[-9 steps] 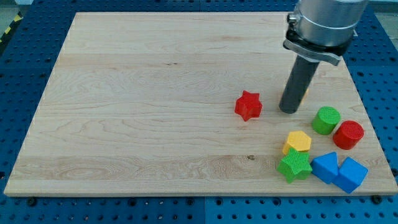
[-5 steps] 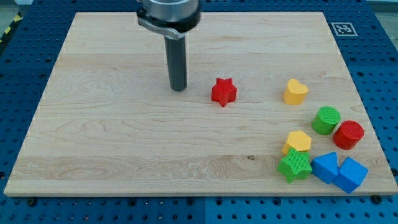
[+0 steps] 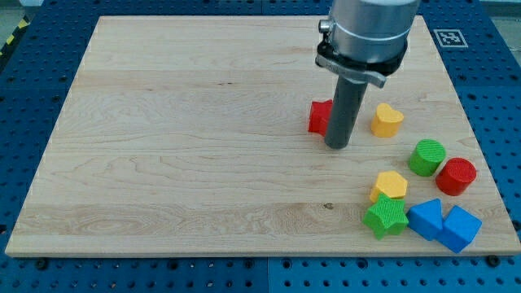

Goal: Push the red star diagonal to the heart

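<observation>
The red star (image 3: 319, 117) lies right of the board's middle, partly hidden behind my rod. My tip (image 3: 338, 146) rests on the board just right of and below the star, touching or nearly touching it. The yellow heart (image 3: 387, 120) lies to the right of the rod, level with the star and about a block's width from my tip.
At the lower right stand a green cylinder (image 3: 426, 157), a red cylinder (image 3: 456, 176), a yellow block (image 3: 390, 185), a green star (image 3: 385, 216) and two blue blocks (image 3: 426, 218) (image 3: 460, 229). The wooden board (image 3: 163, 163) ends near them.
The red star has shifted right, closer to the heart. My rod has swung from the star's left to its right, between the star and the heart.
</observation>
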{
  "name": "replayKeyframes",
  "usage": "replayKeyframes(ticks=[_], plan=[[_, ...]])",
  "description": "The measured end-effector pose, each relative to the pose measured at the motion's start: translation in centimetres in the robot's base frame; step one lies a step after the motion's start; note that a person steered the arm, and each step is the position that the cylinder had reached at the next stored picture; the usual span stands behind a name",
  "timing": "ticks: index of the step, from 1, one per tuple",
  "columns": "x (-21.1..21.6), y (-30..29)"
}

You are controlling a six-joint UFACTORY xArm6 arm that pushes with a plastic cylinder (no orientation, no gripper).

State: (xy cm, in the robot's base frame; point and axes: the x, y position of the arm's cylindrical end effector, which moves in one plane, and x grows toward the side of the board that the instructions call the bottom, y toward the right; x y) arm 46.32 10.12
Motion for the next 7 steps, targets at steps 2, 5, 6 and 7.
replayKeyframes(ticks=[2, 5, 6, 7], plan=[[-9.2, -4.2], [-12.0, -11.2], [-13.8, -17.4], [-14.7, -18.3]])
